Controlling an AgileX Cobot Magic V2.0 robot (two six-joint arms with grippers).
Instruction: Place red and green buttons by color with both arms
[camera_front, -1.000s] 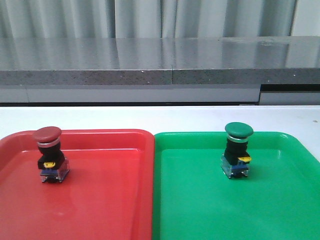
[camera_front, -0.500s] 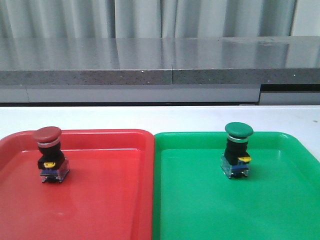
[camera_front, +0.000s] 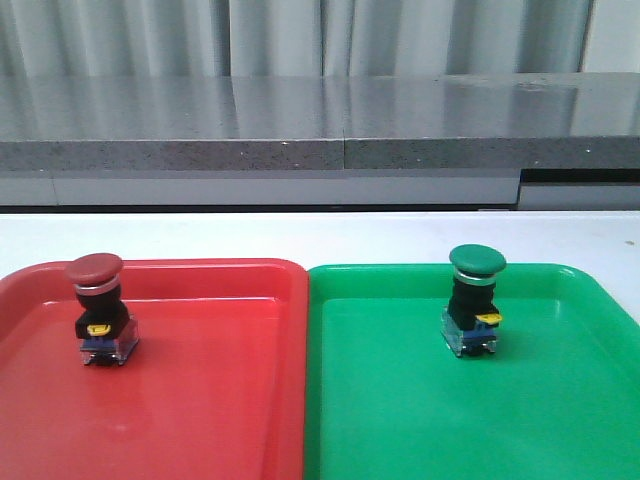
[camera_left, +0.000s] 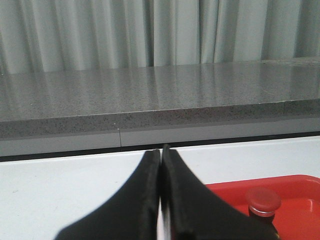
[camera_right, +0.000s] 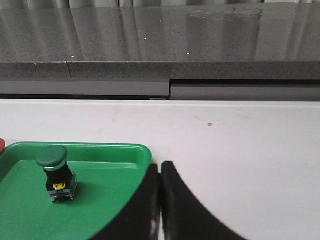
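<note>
The red button (camera_front: 97, 308) stands upright in the red tray (camera_front: 200, 400), near its far left corner. Its cap also shows in the left wrist view (camera_left: 264, 201). The green button (camera_front: 474, 300) stands upright in the green tray (camera_front: 420, 420), toward its far side, and shows in the right wrist view (camera_right: 55, 171). Neither arm is in the front view. My left gripper (camera_left: 161, 152) is shut and empty, over the white table to the left of the red tray (camera_left: 295, 182). My right gripper (camera_right: 160, 166) is shut and empty, beside the green tray's far right corner (camera_right: 132, 150).
The two trays lie side by side on a white table (camera_front: 320, 235). A grey stone counter (camera_front: 320, 120) runs along the table's far edge, with pale curtains behind it.
</note>
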